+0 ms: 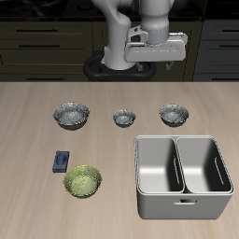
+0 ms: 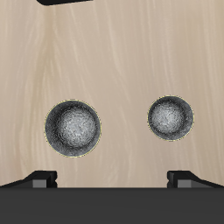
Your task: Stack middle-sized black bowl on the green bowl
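Hovering, my gripper [image 2: 114, 179] wide and empty | middle black bowl [image 2: 73, 128]: stiff, light, slippery glaze | I'd pinch its rim.

You have on the wooden surface [image 1: 28, 187] a wide dark speckled bowl [image 1: 71, 114] and, well apart in the same row, a tiny dark bowl [image 1: 124, 118] [image 2: 171, 118]. A small blue box [image 1: 62, 161] lies nearer the front edge. A grey two-compartment bin [image 1: 183, 204] stands at the front.

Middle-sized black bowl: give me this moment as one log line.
phase: pre-grasp | gripper: open, raised, empty | middle-sized black speckled bowl: not gripped, unstacked | yellow-green round bowl: empty
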